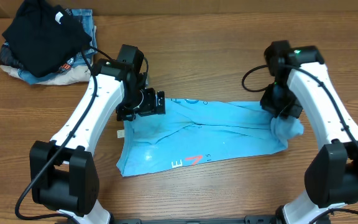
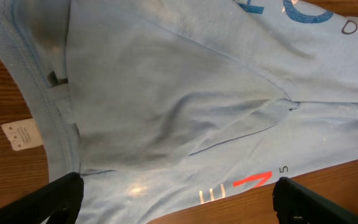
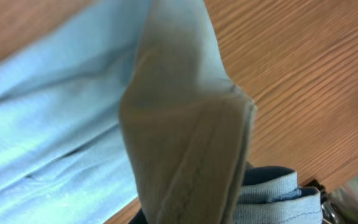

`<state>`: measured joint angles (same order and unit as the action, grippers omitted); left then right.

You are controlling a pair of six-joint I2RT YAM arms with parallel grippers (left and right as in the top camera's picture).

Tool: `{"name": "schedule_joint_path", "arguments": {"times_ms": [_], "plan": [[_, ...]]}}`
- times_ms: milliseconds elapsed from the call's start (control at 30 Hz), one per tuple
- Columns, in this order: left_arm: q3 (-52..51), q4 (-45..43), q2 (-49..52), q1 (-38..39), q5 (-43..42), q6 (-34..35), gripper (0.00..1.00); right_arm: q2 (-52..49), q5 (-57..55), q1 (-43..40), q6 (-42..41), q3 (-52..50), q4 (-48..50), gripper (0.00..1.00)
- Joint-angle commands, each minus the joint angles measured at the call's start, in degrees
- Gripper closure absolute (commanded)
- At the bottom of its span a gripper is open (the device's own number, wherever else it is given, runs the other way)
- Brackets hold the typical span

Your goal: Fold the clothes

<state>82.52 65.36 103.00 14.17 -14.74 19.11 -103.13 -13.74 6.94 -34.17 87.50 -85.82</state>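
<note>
Overhead, the sky-blue T-shirt (image 1: 210,134) lies in a rumpled long band across the middle of the counter (image 1: 216,50), with its red-orange lettering near the front edge. My left gripper (image 1: 156,103) hangs over the shirt's left end, jaws spread wide and holding nothing. In the left wrist view my fingers (image 2: 55,196) frame the cloth, and the small white tag (image 2: 22,134) lies on the wood just beside the shirt's edge. My right gripper (image 1: 283,117) is clamped tight on the shirt's right end, pinching a bunched fold. A black garment (image 1: 42,34) tops a pile in the far left corner, well apart.
</note>
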Motion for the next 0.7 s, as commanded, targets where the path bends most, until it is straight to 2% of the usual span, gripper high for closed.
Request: {"name": "schedule_joint_path", "arguments": {"times_ms": [0,333,567,633,667], "plan": [[-0.2,0.2,-1.0,-0.4,0.1,0.4,0.00,0.9,0.6,1.6,-2.1,-3.9,2.0,0.95],[-0.2,0.2,-1.0,-0.4,0.1,0.4,0.00,0.9,8.8,4.9,-1.4,-14.5,13.2,0.95],[-0.2,0.1,-1.0,-0.4,0.3,0.4,0.00,0.9,9.5,10.2,-1.0,-15.9,14.9,0.92],[-0.2,0.2,-1.0,-0.4,0.3,0.4,0.00,0.9,9.5,12.2,-1.0,-15.9,15.1,0.83],[-0.2,0.2,-1.0,-0.4,0.3,0.4,0.00,0.9,9.4,13.2,-1.0,-15.9,15.1,0.67]]}}
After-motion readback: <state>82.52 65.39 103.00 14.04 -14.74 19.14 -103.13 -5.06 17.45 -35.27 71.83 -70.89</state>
